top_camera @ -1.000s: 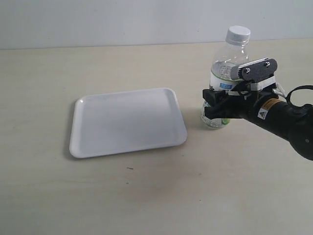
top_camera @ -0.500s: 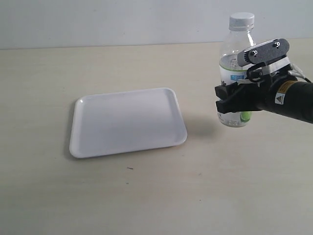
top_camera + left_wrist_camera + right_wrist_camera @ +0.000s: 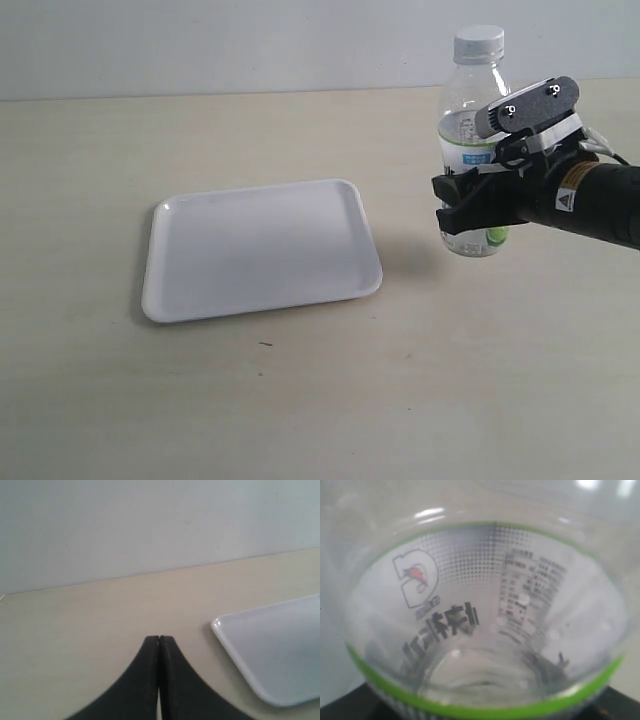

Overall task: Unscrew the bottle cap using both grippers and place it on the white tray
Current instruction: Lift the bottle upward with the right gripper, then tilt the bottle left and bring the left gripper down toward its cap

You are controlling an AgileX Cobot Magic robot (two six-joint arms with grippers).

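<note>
Black right gripper (image 3: 468, 206) clasps the clear plastic bottle (image 3: 466, 112), small white screw cap (image 3: 478, 41) on; left gripper (image 3: 159, 647) sits clenched, empty, near the flat white tray (image 3: 280, 650).

You can see the bottle (image 3: 465, 110) on the right side, standing almost straight up. It is clear plastic, with a white label that has a green edge. The bottle cap (image 3: 478, 40) is small, round and white, and it sits on top of the bottle's neck. Your right gripper (image 3: 462, 205) reaches in from the right and is closed around the bottle's lower half. It has a grey plate and a yellow warning sticker. The white tray (image 3: 260, 250) lies flat to the left of the bottle, apart from it. Your left gripper (image 3: 159, 645) has its 2 fingers pressed together, not far from a round corner of the tray.
</note>
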